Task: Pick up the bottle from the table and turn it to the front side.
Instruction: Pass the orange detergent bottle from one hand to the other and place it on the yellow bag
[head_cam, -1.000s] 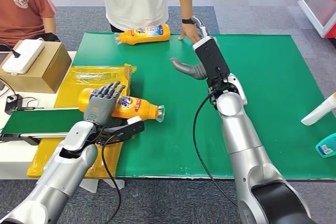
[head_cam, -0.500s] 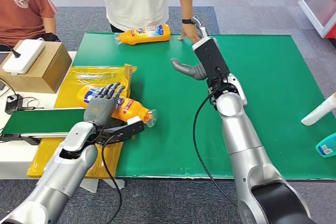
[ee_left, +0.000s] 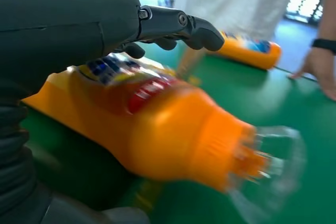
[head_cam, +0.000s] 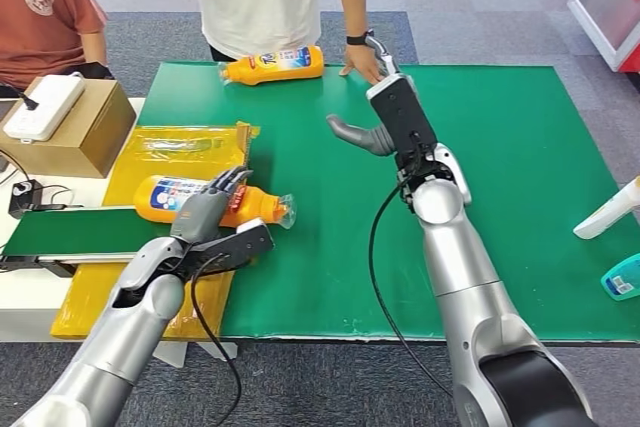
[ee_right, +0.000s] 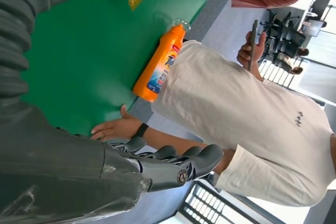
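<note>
left robot hand (head_cam: 205, 215): resting on orange bottle (head_cam: 215, 200), lying sideways at green counter (head_cam: 490, 147) edge
right robot hand (head_cam: 377, 117): fingers apart, empty, above counter

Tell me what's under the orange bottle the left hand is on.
The orange plastic bottle lies across the yellow plastic wrap and the green mat. The left hand covers its middle, hiding what's beneath there.

The bottle (head_cam: 215, 199) looks like glossy orange plastic with a clear cap (its label printed and shiny). The tabletop (head_cam: 490, 177) wears a matt green cloth-like cover. The left hand (head_cam: 202, 215) is dull grey plastic; the cardboard box (head_cam: 72, 132) is matt.
</note>
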Motion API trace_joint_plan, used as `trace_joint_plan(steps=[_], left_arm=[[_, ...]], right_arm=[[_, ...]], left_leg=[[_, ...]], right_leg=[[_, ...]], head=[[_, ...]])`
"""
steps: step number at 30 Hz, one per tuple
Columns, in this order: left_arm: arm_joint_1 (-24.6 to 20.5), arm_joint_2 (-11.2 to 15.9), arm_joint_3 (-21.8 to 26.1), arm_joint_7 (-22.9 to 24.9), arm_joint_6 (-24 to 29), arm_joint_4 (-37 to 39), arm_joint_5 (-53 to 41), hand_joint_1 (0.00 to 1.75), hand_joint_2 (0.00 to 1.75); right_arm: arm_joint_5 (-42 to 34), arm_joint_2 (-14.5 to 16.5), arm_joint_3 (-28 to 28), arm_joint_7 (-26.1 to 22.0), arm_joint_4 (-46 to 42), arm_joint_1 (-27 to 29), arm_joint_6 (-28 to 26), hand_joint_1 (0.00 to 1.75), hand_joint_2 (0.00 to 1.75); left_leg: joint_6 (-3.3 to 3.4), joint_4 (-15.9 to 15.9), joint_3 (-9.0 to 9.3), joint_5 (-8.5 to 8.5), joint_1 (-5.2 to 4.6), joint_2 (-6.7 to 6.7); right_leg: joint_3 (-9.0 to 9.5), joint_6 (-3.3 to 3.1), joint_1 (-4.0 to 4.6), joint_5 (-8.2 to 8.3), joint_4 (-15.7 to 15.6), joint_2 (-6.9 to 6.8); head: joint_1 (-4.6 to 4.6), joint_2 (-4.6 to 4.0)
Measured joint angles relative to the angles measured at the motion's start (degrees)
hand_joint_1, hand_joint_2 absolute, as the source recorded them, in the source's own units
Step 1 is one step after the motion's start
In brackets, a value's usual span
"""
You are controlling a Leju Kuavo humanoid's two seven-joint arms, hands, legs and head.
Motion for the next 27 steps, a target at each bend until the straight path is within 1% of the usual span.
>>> trace_joint_plan(steps=[3, 7, 13, 17, 23, 27], left_arm=[[1.0, 0.3, 0.4, -0.6, -3.9, -3.4, 8.7, 0.0, 1.75], [1.6, 2.1, 0.5, 0.0, -6.5, -8.5, 16.2, 0.0, 1.75], [2.1, 4.7, 0.5, 1.0, -7.2, -14.2, 21.4, 0.0, 1.75], [2.6, 5.8, 0.8, 0.9, -7.7, -16.1, 25.6, 0.0, 1.75], [5.1, 7.4, 3.4, -1.1, -7.8, -20.7, 37.0, 0.0, 1.75], [6.6, 8.3, 5.3, -2.1, -8.5, -23.6, 42.3, 0.0, 1.75]], right_arm=[[0.0, -0.3, -0.1, 0.0, -0.1, 0.7, -0.1, 0.0, 1.75], [0.0, -0.9, -0.2, -0.1, -0.3, 1.5, -0.5, 0.0, 1.75], [0.0, -1.4, -0.3, -0.1, -0.6, 2.1, -0.7, 0.0, 1.75], [0.0, -1.5, -0.5, -0.1, -0.6, 2.1, -0.7, 0.0, 1.75], [0.0, -1.6, -0.5, -0.1, -0.6, 2.1, -0.7, 0.0, 1.75], [0.0, -1.6, -0.5, -0.1, -0.6, 2.1, -0.8, 0.0, 1.75]], left_leg=[[0.0, 0.0, -0.03, 0.0, 0.0, 0.0], [-0.01, 0.0, -0.03, 0.0, 0.0, 0.01], [-0.03, 0.0, -0.04, 0.02, 0.0, 0.02], [-0.02, 0.0, -0.05, 0.02, 0.0, 0.02], [-0.03, 0.0, -0.05, 0.02, 0.0, 0.02], [-0.03, 0.0, -0.05, 0.02, 0.0, 0.02]], right_leg=[[-0.03, 0.0, 0.0, 0.0, 0.0, 0.0], [-0.05, -0.01, 0.02, 0.0, 0.0, 0.01], [-0.07, -0.04, 0.02, 0.03, 0.0, 0.01], [-0.06, -0.04, 0.01, 0.03, 0.0, 0.02], [-0.08, -0.04, 0.02, 0.02, 0.0, 0.02], [-0.09, -0.05, 0.03, 0.02, 0.0, 0.02]], head=[[0.0, 0.0], [-0.01, 0.0], [0.0, 0.0], [0.0, 0.0], [0.0, 0.0], [0.0, 0.0]])
